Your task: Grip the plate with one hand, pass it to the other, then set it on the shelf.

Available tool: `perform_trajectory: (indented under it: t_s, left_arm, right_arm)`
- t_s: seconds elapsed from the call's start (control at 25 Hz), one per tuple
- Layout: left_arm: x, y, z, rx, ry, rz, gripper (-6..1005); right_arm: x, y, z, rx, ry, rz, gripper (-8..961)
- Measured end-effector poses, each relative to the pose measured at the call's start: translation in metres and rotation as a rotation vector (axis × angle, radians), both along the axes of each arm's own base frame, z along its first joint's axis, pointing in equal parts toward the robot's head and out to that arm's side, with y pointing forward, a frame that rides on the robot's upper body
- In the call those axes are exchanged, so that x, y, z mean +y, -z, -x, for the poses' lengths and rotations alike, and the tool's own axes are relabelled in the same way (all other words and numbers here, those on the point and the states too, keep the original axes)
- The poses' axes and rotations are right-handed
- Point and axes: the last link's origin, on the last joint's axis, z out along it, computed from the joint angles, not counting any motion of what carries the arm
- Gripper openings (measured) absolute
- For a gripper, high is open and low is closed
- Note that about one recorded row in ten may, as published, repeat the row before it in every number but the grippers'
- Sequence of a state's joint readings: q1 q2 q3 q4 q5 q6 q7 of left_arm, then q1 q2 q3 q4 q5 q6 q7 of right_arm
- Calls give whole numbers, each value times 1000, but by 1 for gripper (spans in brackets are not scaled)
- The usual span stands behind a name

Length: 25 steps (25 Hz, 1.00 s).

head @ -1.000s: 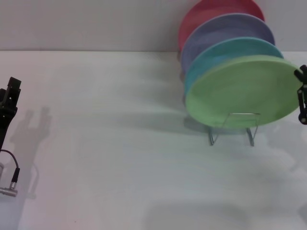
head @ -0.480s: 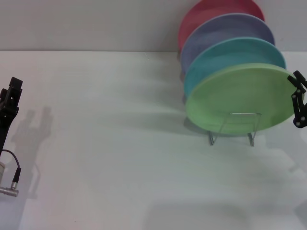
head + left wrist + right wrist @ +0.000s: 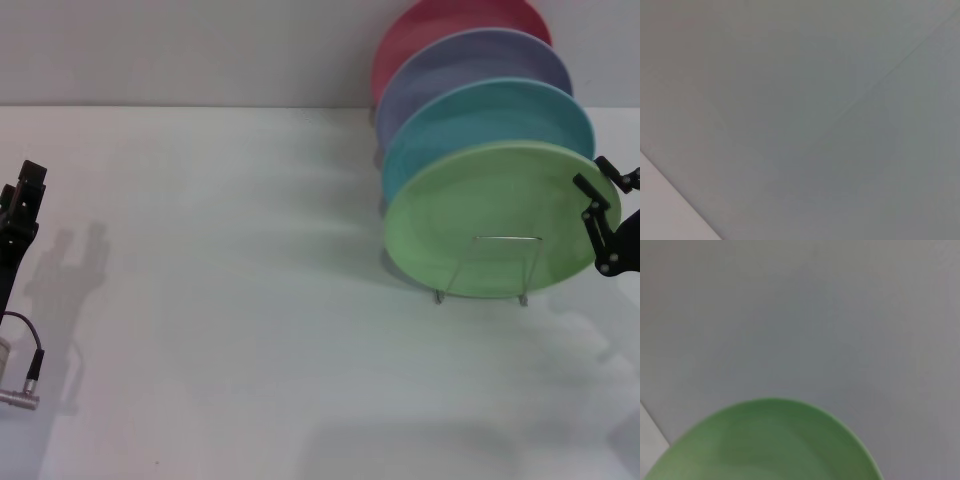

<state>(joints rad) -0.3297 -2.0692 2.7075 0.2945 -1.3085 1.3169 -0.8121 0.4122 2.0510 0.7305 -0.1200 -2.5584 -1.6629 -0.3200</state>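
Observation:
The light green plate (image 3: 490, 215) stands leaning in the front slot of the wire shelf (image 3: 525, 285), with a wire loop across its lower face. In the right wrist view the plate's (image 3: 765, 445) rim fills the lower part. My right gripper (image 3: 596, 174) is at the plate's right rim, nearly closed, with one finger over the plate's face and the other behind the edge. Far from the shelf, my left gripper (image 3: 20, 200) stays at the table's left edge. The left wrist view shows only a plain grey surface.
Behind the green plate stand a sky-blue plate (image 3: 480, 110), a lavender plate (image 3: 470, 65) and a red plate (image 3: 440, 22) in the same shelf. A cable with a metal plug (image 3: 20, 395) lies at the left edge. The white table (image 3: 250, 300) spreads between the arms.
The green plate has dropped lower and tipped back into the shelf. The right gripper has come down and leftward with it and its fingers have stayed nearly closed. The left arm has not moved.

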Motion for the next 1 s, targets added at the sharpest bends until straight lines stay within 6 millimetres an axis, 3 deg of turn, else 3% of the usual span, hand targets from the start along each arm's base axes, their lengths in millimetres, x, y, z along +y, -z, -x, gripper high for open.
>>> perform_trajectory:
  t_s: [0.36, 0.44, 0.48, 0.6, 0.64, 0.68, 0.72, 0.88, 1.0]
  left_arm:
    - [2, -1, -1, -2, 3, -2, 555]
    - [2, -2, -1, 2, 5, -4, 559]
    - [2, -2, -1, 2, 5, -4, 564]
    - [3, -2, -1, 8, 7, -8, 577]
    - [2, -3, 0, 16, 6, -9, 581]
    - [2, -5, 3, 35, 2, -12, 586]
    - [2, -7, 4, 52, -1, -15, 590]
    - [3, -9, 5, 160, 0, -34, 607]
    - [5, -8, -4, 367, 50, -66, 621]
  right_arm:
    - [-17, -14, 2, 138, -40, -7, 204]
    - [-27, -33, 1, 285, -57, -33, 267]
    - [-27, -33, 1, 285, -57, -33, 273]
    - [-33, -62, -6, 489, -50, -88, 292]
    - [-32, -82, -16, 646, -18, -147, 299]
    - [-32, -82, -16, 646, -18, -147, 305]
    - [-29, -99, -28, 795, 28, -190, 311]
    - [-24, -114, -44, 932, 97, -198, 336]
    - [-16, -120, -56, 985, 175, -167, 355]
